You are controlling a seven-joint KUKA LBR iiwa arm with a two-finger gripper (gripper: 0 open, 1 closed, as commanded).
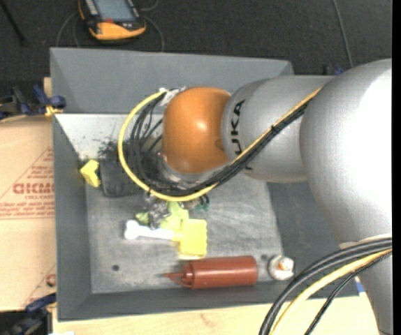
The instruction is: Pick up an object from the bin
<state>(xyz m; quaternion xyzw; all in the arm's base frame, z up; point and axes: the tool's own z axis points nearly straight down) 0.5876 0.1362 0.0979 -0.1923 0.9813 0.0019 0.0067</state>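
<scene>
Yellow-green piece (pixel 176 213) lay just below the centre of the frame, on the floor of the grey bin (pixel 172 72), directly under the lower edge of the arm's orange cover (pixel 193 131). It touched a flat yellow piece (pixel 192 238) below it, and a white bone-shaped bar (pixel 144 233) lay against both from the left. The wrist and its loop of yellow and black cables (pixel 125 152) hid the tool, so I could not tell whether the jaws stood wide, narrow or closed on anything. No object could be seen held.

The main risk, as I judged it, came from crowding. With three things pressed together beneath the wrist, a closing grasp might have caught two at once, or clipped an edge and flicked one aside. The flat yellow piece looked thin and low, likely to slip out of a pinch. A dark lump (pixel 113 181) and a small yellow block (pixel 89 172) sat near the left of the frame, close enough for the hanging cables to drag them. The red-brown squeeze bottle (pixel 218 272) along the lower wall, beside a small white thing (pixel 281 265), lay apart and seemed safe.
</scene>
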